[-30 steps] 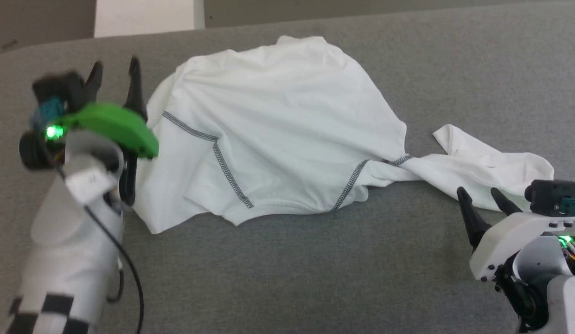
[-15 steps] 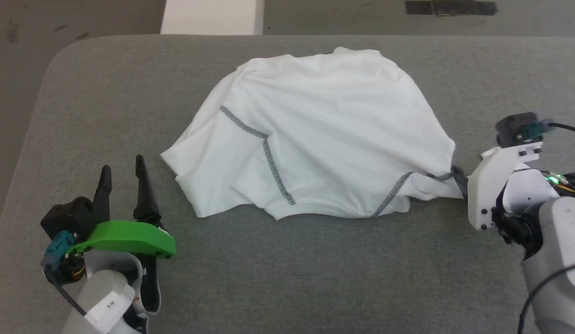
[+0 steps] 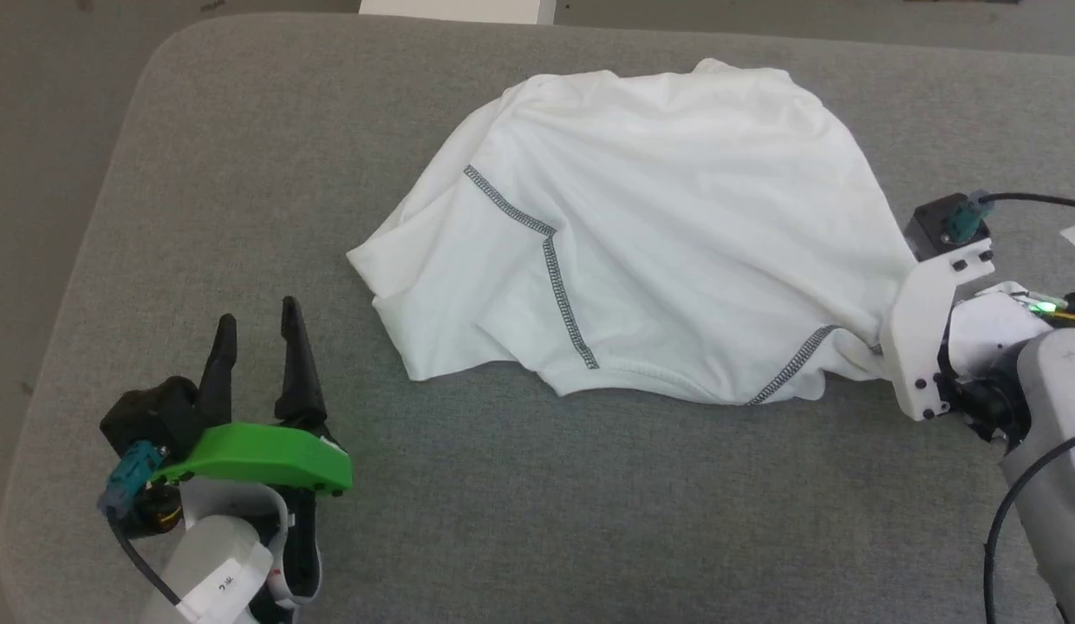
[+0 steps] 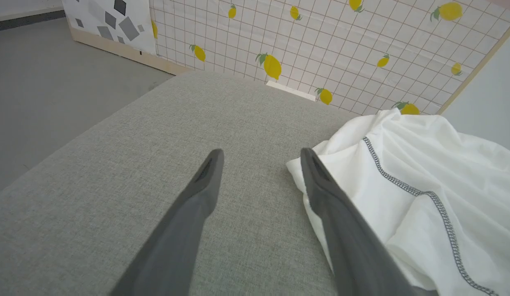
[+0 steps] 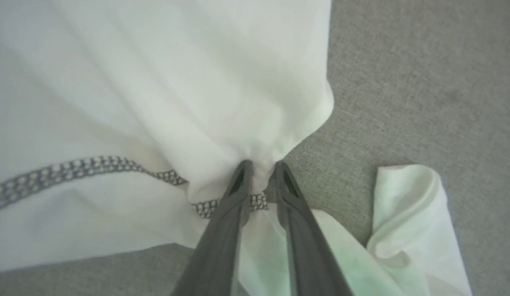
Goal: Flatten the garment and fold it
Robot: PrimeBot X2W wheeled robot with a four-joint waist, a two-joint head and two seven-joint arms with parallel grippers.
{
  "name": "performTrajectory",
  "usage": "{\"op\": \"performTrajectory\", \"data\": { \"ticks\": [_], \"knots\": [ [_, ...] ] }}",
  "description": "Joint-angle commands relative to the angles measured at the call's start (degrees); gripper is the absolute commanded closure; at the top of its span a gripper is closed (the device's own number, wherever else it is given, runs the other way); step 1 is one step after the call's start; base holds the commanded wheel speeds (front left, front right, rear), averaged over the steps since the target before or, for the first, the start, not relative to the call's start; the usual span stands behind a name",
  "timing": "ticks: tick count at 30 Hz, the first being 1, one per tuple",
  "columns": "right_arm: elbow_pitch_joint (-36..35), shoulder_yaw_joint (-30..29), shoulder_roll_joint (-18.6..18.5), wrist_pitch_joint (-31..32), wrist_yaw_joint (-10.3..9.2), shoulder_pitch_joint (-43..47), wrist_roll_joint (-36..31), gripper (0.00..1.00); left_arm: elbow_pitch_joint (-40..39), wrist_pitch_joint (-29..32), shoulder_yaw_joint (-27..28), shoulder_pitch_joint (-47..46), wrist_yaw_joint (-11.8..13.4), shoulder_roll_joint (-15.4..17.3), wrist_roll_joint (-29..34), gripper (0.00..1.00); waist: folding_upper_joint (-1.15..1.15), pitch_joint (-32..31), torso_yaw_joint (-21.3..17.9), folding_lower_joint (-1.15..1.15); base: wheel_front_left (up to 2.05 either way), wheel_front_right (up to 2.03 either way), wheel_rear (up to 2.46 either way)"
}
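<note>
The garment [image 3: 659, 225], a white shirt with dark zigzag seams, lies crumpled in a mound on the grey padded table [image 3: 243, 173]. My right gripper [image 3: 876, 348] is at its right edge, fingers mostly hidden behind the white wrist mount. In the right wrist view the right gripper [image 5: 262, 166] pinches bunched fabric of the garment [image 5: 156, 82] by a seam, and a loose sleeve end [image 5: 407, 205] lies to the right. My left gripper [image 3: 258, 314] stands open and holds nothing at the lower left, apart from the cloth. In the left wrist view the left gripper [image 4: 261, 154] is beside the garment [image 4: 436, 185].
The table's rounded corner [image 3: 169, 43] and left edge border grey floor [image 3: 35, 130]. A white box edge [image 3: 455, 9] shows beyond the far edge. A lemon-patterned wall [image 4: 321, 41] stands behind the table. Bare grey surface [image 3: 589, 520] lies in front of the garment.
The head camera has shifted. My right gripper went in to the garment's right edge and closed on the fabric. The left arm drew back from the garment's left side to the lower left.
</note>
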Motion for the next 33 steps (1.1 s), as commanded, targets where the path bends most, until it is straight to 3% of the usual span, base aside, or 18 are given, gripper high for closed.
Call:
{"op": "performTrajectory", "data": {
  "ticks": [1,3,4,12,22,23,28,33],
  "knots": [
    [1.5,0.4,-0.6,-0.1,-0.09,0.1,0.2,1.0,-0.1,0.2,-0.3,-0.5,-0.2,-0.3,0.1,0.0,0.0,0.9,0.7,0.0,0.0,0.0,0.0],
    [1.7,0.3,-1.6,-0.8,-0.09,-1.1,-0.3,1.0,0.0,0.1,-0.7,-1.0,-0.5,-0.5,0.2,0.0,0.0,1.3,1.2,0.0,0.0,0.0,0.0],
    [2.9,-1.0,-4.2,-2.9,-0.09,-5.7,-2.9,1.0,0.5,0.1,-1.7,-2.4,-1.2,-1.1,0.4,0.0,0.0,3.1,3.0,0.0,0.0,0.0,0.0],
    [5.6,-1.9,-7.1,-9.1,-0.09,-14.8,-8.9,1.0,1.7,-0.2,-2.9,-4.7,-2.2,-2.3,0.6,0.0,0.0,6.5,6.7,0.0,0.0,0.0,0.0],
    [12.3,-3.2,-5.6,-23.3,-0.09,-21.1,-15.2,1.0,4.4,-0.6,-2.9,-6.5,-3.3,-3.5,0.6,0.0,0.0,7.2,7.7,0.0,0.0,0.0,0.0],
    [13.7,-4.2,-4.7,-23.5,-0.09,-21.3,-15.4,0.0,4.7,-0.6,-2.9,-6.5,-3.4,-3.5,0.6,0.0,0.0,6.6,7.4,0.0,0.0,0.0,0.0],
    [16.2,-6.7,-1.4,-26.8,-0.09,-21.3,-14.4,0.0,6.0,-0.6,-3.0,-6.0,-3.7,-3.2,0.7,0.0,0.0,2.9,5.9,0.0,0.0,0.0,0.0],
    [14.1,-11.2,1.6,-34.3,-0.09,-17.0,-9.3,0.0,6.3,0.3,-3.0,-4.2,-3.4,-1.6,0.9,0.0,0.0,-3.4,3.6,0.0,0.0,0.0,0.0]
  ]
}}
